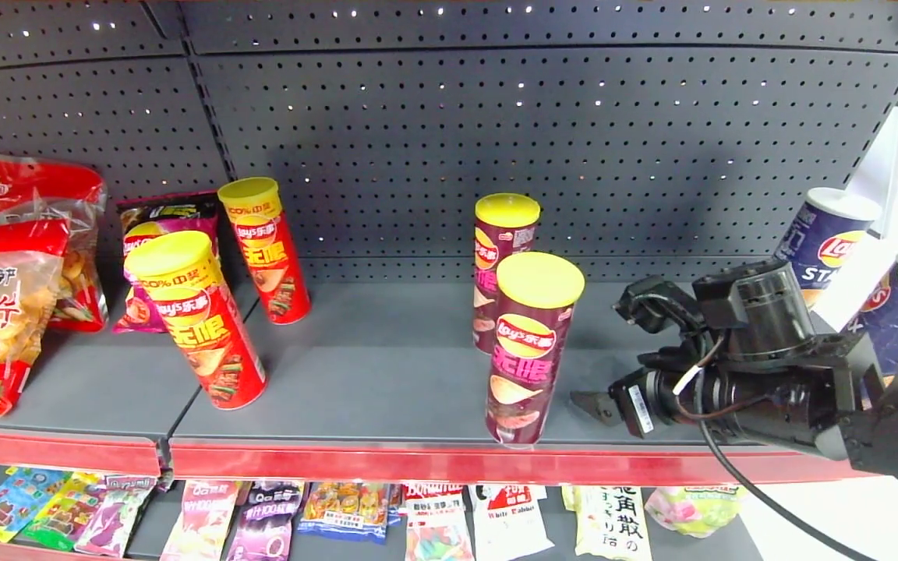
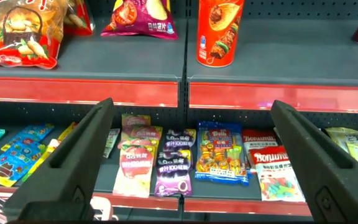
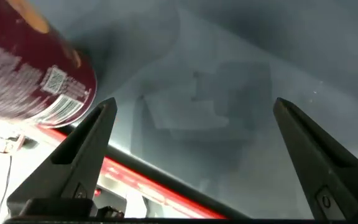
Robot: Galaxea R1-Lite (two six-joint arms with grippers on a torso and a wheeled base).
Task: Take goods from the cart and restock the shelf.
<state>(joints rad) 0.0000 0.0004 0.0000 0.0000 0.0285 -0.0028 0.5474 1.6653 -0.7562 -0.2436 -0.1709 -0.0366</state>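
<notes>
Two purple chip cans with yellow lids stand upright on the grey shelf (image 1: pixel 387 366): one at the front edge (image 1: pixel 531 358), one behind it (image 1: pixel 500 257). My right gripper (image 1: pixel 595 405) sits just right of the front can, low over the shelf. In the right wrist view it (image 3: pixel 194 109) is open with bare shelf between its fingers and the purple can (image 3: pixel 30 74) off to one side, untouched. My left gripper (image 2: pixel 191 109) is open and holds nothing. It faces the shelf's red front edge (image 2: pixel 278 96), with a red can (image 2: pixel 219 31) standing above that edge.
Two red cans (image 1: pixel 196 327) (image 1: pixel 266 249) stand on the shelf's left half, with snack bags (image 1: pixel 5 312) and a purple bag (image 1: pixel 157 234) beyond. A blue can (image 1: pixel 827 241) stands far right. Small packets (image 1: pixel 340 510) fill the lower shelf. Bare shelf lies between the red and purple cans.
</notes>
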